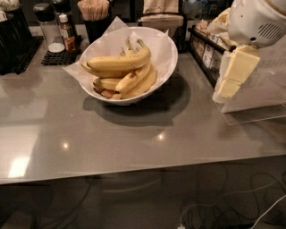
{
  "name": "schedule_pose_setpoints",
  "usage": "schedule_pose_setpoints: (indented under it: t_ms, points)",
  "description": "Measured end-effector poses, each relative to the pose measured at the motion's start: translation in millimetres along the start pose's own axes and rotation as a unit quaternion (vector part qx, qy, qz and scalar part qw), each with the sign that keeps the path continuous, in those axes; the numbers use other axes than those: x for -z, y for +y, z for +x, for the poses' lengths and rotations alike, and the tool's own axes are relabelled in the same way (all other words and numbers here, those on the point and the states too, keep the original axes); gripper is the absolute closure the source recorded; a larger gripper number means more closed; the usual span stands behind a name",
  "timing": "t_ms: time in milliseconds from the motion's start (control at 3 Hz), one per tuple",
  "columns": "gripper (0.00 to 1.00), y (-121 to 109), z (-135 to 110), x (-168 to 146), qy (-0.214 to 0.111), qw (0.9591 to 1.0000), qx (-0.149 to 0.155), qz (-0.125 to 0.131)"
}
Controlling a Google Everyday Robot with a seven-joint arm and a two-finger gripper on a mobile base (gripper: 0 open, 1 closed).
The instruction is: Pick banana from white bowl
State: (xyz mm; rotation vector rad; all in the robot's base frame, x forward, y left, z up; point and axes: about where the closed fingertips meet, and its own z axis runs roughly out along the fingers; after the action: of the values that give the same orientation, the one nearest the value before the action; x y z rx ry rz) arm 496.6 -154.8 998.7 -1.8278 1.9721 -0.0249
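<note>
Though light and fairly stiff, bruises under a hard squeeze and has slick skin, so best taken across mid-length: banana [120,62], topmost in white bowl [134,100] near the tabletop's far edge. Over the right edge, well apart: gripper [236,71], whether open or closed impossible to tell.

Grey counter [134,152], glass shaker [46,27], stir sticks [94,9]
</note>
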Motion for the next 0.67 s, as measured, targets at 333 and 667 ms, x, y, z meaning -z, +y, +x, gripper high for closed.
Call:
schedule_pose_setpoints:
  t_ms: [333,667]
  points:
    - [0.0,-15.8,-52.1,-11.9,-0.049,0.9953,0.08,-0.024]
    - [0.0,-18.3,-54.7,-9.5,-0.051,0.9951,0.083,-0.018]
